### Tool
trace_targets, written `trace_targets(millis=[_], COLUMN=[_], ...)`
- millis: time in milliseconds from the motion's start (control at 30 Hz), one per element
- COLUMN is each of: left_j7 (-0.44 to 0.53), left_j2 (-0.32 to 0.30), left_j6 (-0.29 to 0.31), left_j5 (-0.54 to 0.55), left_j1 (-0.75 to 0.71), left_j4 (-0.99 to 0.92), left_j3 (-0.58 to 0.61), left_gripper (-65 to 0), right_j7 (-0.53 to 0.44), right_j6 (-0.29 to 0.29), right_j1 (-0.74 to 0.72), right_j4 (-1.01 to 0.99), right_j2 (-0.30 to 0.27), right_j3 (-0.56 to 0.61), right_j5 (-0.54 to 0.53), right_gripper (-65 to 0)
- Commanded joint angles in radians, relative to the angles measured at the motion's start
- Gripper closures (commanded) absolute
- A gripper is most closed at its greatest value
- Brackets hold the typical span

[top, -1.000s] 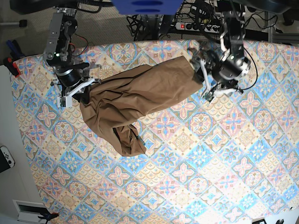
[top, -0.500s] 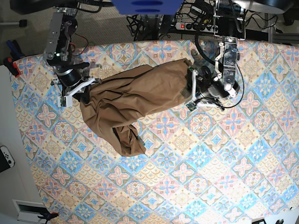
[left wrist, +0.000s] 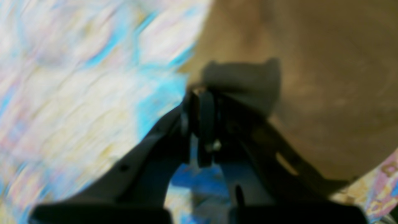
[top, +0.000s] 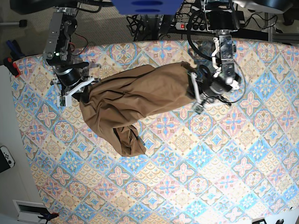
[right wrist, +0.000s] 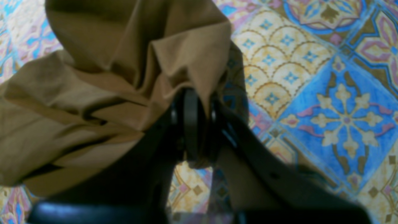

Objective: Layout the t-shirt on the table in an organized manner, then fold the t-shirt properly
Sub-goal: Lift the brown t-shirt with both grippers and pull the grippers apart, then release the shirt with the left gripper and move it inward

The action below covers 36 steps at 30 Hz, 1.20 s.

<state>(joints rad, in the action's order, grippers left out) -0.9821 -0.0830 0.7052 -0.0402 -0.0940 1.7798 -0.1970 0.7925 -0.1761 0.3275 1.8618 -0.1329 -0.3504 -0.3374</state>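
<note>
One garment fills my attention: the t-shirt (top: 135,95), a plain tan-brown cloth, soft and matte, lying bunched in a long slanted mass across the far half of the table (top: 210,177). It runs from a broad, rumpled lobe at the left to a narrower end at the right, and a twisted tail of fabric hangs down toward me from the left lobe, ending in a rounded fold. Deep creases run along its length; nothing about it is flat yet.

At its left end I see the right gripper (right wrist: 196,121) with its black fingers pressed together on a gathered pinch of the cloth, folds fanning out above the tips in my right wrist view. At the right end, the left gripper (left wrist: 202,118) has its fingers drawn together at the shirt's edge; that view is blurred, so I cannot tell for certain whether fabric sits between them, though the tips sit right where tan cloth meets the patterned cover.

Beyond the shirt, the table cover is smooth and printed with diamond tiles in blue, pink and cream. Its near half and whole right side lie bare, giving wide room. Its far edge runs just behind both arms, with cables (top: 154,21) and a power strip (top: 198,26) on the floor past it.
</note>
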Motion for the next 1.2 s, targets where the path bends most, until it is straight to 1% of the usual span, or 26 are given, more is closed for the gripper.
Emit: trace_targets(millis=[0, 100, 300, 333, 400, 500, 567, 633, 767, 967, 1000, 1067, 1167], left_j7=[0.019, 0.019, 0.019, 0.019, 0.019, 0.019, 0.019, 0.025, 0.027, 0.021, 0.021, 0.021, 0.021], left_j2=[-0.010, -0.013, -0.016, -0.027, -0.045, -0.047, -0.065, -0.073, -0.073, -0.071, -0.071, -0.067, -0.065], left_j6=[-0.007, -0.007, -0.007, -0.007, -0.007, -0.007, -0.007, -0.007, -0.007, -0.007, -0.007, -0.007, -0.007], left_j5=[0.006, 0.004, -0.007, -0.007, 0.000, -0.007, -0.007, 0.004, 0.000, -0.005, -0.005, -0.005, 0.003], left_j1=[0.026, 0.030, 0.073, 0.075, 0.076, 0.072, 0.055, 0.030, 0.023, 0.032, 0.032, 0.032, 0.026], left_j4=[0.051, 0.091, 0.090, 0.090, 0.090, 0.076, 0.067, 0.055, 0.051, 0.059, 0.070, 0.090, 0.111], left_j3=[-0.032, -0.100, -0.220, -0.233, -0.252, -0.266, -0.263, -0.259, -0.264, -0.264, -0.263, -0.261, -0.261], left_gripper=[0.0, 0.0, 0.0, 0.0, 0.0, 0.0, 0.0, 0.0, 0.0, 0.0, -2.8, -15.5, -32.7], right_j7=[-0.028, -0.028, -0.026, -0.020, -0.020, -0.020, -0.020, -0.018, -0.018, -0.018, -0.018, -0.018, -0.018], right_j6=[-0.003, -0.003, -0.003, -0.003, -0.003, -0.003, -0.003, -0.003, -0.003, -0.003, -0.003, -0.003, -0.003], right_j1=[-0.008, -0.008, -0.014, -0.014, -0.014, -0.014, -0.006, -0.001, 0.045, 0.045, 0.043, 0.043, 0.043], right_j4=[0.023, 0.023, 0.023, 0.023, 0.023, 0.022, 0.017, 0.015, 0.011, 0.009, 0.009, 0.009, 0.009], right_j2=[-0.011, -0.011, -0.011, -0.011, -0.011, -0.011, -0.011, -0.009, -0.011, -0.012, -0.012, -0.012, -0.012], right_j3=[-0.025, -0.069, -0.140, -0.143, -0.143, -0.143, -0.140, -0.120, -0.029, 0.052, 0.057, 0.063, 0.063], right_j5=[-0.009, -0.010, -0.012, -0.012, -0.012, -0.012, -0.012, -0.012, -0.010, -0.007, -0.007, -0.007, -0.007], right_gripper=[0.0, 0.0, 0.0, 0.0, 0.0, 0.0, 0.0, 0.0, 0.0, 0.0, 0.0, 0.0, 0.0])
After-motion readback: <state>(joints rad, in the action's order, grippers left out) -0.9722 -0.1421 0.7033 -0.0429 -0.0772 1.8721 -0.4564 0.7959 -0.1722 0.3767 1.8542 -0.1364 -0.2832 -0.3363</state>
